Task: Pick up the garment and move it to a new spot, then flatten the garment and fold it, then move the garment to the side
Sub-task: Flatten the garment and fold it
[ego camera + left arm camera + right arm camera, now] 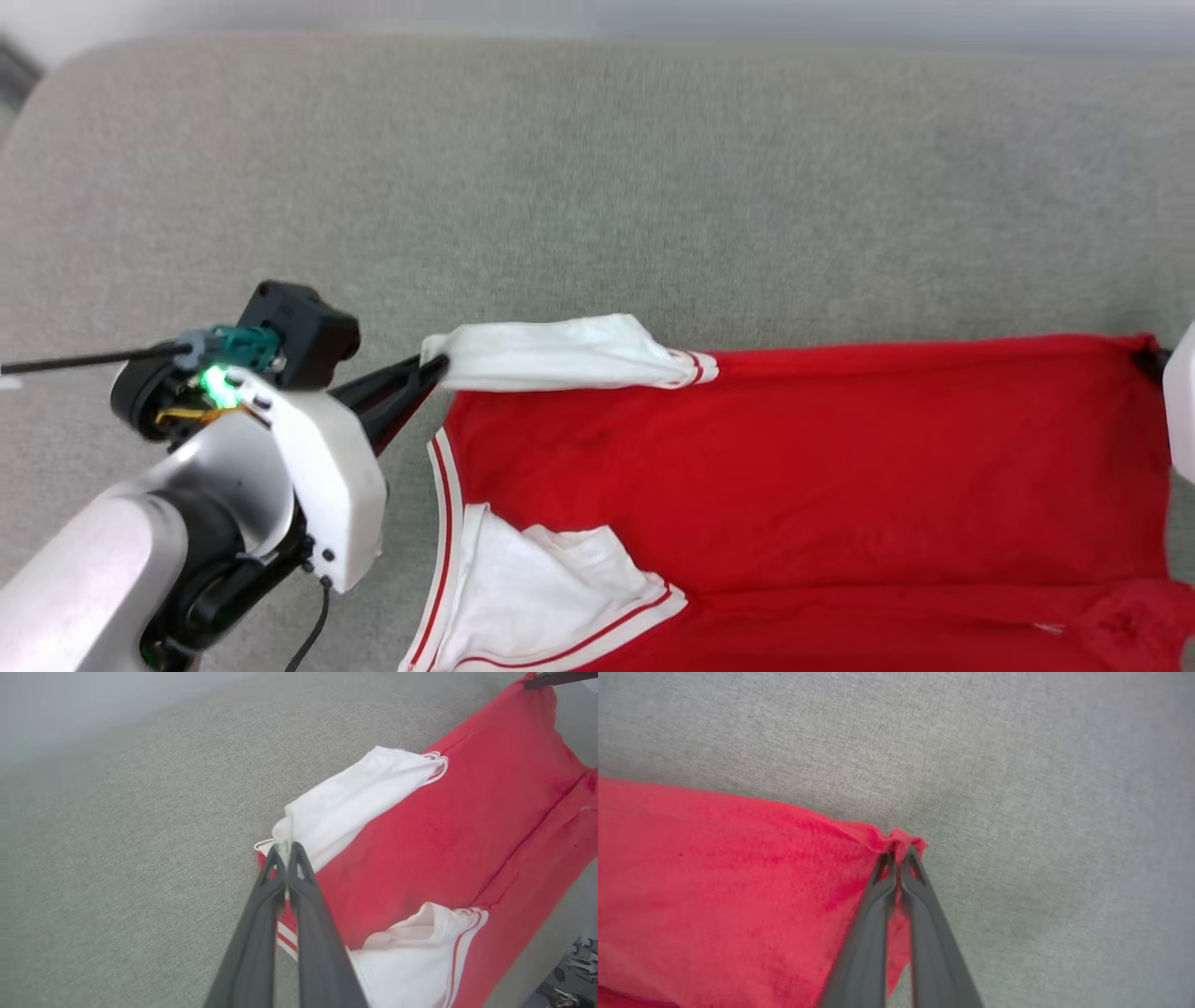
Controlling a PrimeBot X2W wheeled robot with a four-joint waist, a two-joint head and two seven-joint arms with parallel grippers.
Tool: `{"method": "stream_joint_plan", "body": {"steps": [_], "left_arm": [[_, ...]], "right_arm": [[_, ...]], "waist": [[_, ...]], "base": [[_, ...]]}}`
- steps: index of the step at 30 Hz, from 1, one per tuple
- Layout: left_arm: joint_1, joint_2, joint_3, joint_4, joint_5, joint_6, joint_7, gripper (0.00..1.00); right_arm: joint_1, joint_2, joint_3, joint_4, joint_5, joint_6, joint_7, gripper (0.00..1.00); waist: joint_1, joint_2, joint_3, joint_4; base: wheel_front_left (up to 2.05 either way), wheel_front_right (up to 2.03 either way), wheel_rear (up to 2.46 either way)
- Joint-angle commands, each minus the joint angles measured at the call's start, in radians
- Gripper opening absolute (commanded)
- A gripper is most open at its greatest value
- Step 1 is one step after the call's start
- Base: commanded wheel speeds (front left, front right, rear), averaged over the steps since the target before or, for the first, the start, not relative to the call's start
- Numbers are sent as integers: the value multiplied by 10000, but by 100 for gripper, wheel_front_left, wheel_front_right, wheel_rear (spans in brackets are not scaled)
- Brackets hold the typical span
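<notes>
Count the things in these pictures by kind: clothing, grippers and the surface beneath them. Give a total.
1 shirt, red with white sleeves
2 grippers: the left gripper and the right gripper, each shut on the shirt
1 grey surface
Total: 4

- bench (597, 187): grey woven cloth cover, coarse visible weave, matt
- garment (794, 467): red knit cloth, soft, matt, creased along the folds
- sleeves (560, 353): white cloth, same matt finish, lightly wrinkled
- trim (446, 504): red-and-white striped cloth band, matt
- left gripper (286, 849) jaws: dark grey, smooth, matt, looks like plastic
- right gripper (899, 854) jaws: same dark matt finish
- wrist shell (331, 467): white plastic, smooth, slight gloss
- forearm (84, 569): silvery, smooth, satin sheen
- camera housing (299, 331): black, matt plastic look
</notes>
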Motion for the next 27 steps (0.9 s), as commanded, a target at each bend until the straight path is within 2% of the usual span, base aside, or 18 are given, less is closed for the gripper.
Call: {"method": "stream_joint_plan", "body": {"steps": [1,8,16,20,27], "left_arm": [[229,89,80,-38,-44,88,-64,0],[1654,502,373,-630,-464,645,-231,0],[3578,990,236,-1136,-1053,1034,-92,0],[4126,1103,-20,-764,-1102,955,-31,0],[4128,717,-733,278,-793,574,-63,0]], "right_arm": [[337,21,-87,-122,59,-4,-57,0],[2411,405,-1218,-1593,174,-6,-44,0],[4887,710,-1817,-2962,22,-6,785,0],[5573,549,-1696,-3072,-178,-6,943,0],[5821,481,-1190,-2685,-217,-6,780,0]], "waist": [[1,-1,-544,-89],[1,-1,-1291,-54],[1,-1,-1458,1],[1,-1,-1395,17],[1,-1,-1267,4]], "base": [[0,0,0],[0,0,0],[0,0,0],[0,0,0],[0,0,0]]}}
